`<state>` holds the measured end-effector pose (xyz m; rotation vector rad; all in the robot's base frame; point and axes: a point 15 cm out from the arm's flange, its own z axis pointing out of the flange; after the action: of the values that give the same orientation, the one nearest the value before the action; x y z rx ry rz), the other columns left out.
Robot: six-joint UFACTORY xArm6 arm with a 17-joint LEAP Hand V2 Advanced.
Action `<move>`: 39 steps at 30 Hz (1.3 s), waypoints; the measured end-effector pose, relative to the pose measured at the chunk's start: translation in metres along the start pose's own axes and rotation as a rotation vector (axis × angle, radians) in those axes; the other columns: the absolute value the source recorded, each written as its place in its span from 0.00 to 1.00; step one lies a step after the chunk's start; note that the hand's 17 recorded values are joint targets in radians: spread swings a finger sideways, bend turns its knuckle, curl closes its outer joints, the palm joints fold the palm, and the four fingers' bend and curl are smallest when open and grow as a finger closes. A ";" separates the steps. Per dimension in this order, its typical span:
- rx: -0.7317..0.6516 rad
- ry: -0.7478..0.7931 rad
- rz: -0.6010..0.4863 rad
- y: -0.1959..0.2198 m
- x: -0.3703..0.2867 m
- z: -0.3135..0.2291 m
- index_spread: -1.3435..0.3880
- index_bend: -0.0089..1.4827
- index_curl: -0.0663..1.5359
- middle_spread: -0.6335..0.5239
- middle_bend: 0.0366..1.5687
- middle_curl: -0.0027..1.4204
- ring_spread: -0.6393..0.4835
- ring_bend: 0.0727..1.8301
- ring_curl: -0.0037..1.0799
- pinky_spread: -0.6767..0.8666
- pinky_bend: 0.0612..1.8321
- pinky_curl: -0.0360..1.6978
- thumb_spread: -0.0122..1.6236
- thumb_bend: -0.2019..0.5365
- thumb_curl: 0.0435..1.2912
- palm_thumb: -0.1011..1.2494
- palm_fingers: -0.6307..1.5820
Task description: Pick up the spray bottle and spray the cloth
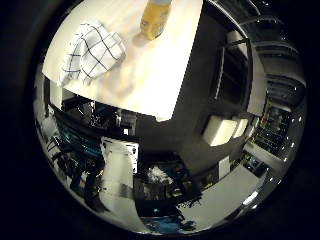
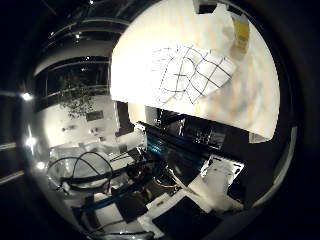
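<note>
Yellow plastic spray bottle [image 1: 155, 19] stands upright on pale wooden surface [image 1: 150, 75], near white cloth with dark grid check [image 1: 90, 52], crumpled, apart from bottle. Both small in view, so palm judged well away. Hand not visible: finger state cannot tell, nothing seen held. Risks: approach nudges bottle and topples it; fingers snag cloth; grasp misses trigger

The cloth [image 1: 89, 52] is white with a dark grid, the spray bottle [image 1: 155, 19] yellow — the table [image 1: 150, 75] pale.
</note>
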<state>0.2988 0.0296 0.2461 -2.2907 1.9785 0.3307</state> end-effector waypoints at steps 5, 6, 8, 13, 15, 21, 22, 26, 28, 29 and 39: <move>0.011 -0.054 0.101 -0.005 -0.039 0.001 0.67 0.11 0.24 0.72 0.10 0.21 0.81 0.07 0.20 0.71 0.11 0.22 0.64 0.24 0.22 0.51 0.30; 0.016 -0.075 0.119 -0.005 -0.050 0.001 0.68 0.11 0.23 0.72 0.10 0.21 0.81 0.07 0.20 0.71 0.12 0.22 0.64 0.24 0.22 0.51 0.30; 0.060 -0.120 0.144 -0.008 -0.071 -0.008 0.68 0.11 0.22 0.73 0.10 0.21 0.81 0.08 0.21 0.72 0.13 0.22 0.64 0.24 0.22 0.52 0.30; 0.222 -0.185 0.199 -0.024 -0.076 -0.008 0.70 0.10 0.21 0.74 0.10 0.21 0.82 0.10 0.23 0.72 0.16 0.22 0.65 0.26 0.23 0.58 0.28; 0.248 -0.205 0.235 -0.015 -0.071 0.012 0.71 0.10 0.20 0.75 0.10 0.21 0.83 0.11 0.24 0.72 0.18 0.23 0.65 0.25 0.24 0.60 0.28; 0.317 -0.280 0.364 -0.009 -0.051 0.028 0.72 0.10 0.19 0.76 0.10 0.21 0.84 0.13 0.25 0.73 0.21 0.23 0.65 0.25 0.25 0.62 0.28; 0.322 -0.280 0.378 -0.006 -0.047 0.032 0.72 0.10 0.19 0.76 0.10 0.21 0.84 0.13 0.25 0.73 0.21 0.22 0.65 0.25 0.25 0.62 0.28; 0.373 -0.279 0.452 0.004 -0.023 0.034 0.72 0.10 0.18 0.77 0.10 0.21 0.84 0.15 0.25 0.73 0.23 0.22 0.65 0.24 0.25 0.62 0.28; 0.385 -0.278 0.484 0.005 -0.012 0.033 0.72 0.10 0.18 0.77 0.11 0.22 0.84 0.15 0.25 0.73 0.23 0.22 0.65 0.24 0.25 0.62 0.28; 0.389 -0.278 0.499 0.005 -0.008 0.032 0.72 0.10 0.18 0.77 0.10 0.22 0.84 0.15 0.25 0.73 0.24 0.22 0.65 0.24 0.25 0.62 0.28; 0.459 -0.304 0.651 0.008 0.037 0.020 0.73 0.10 0.19 0.77 0.10 0.23 0.84 0.16 0.25 0.74 0.25 0.21 0.65 0.24 0.25 0.60 0.28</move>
<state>0.2936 -0.0030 0.2187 -1.2180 2.2746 0.2165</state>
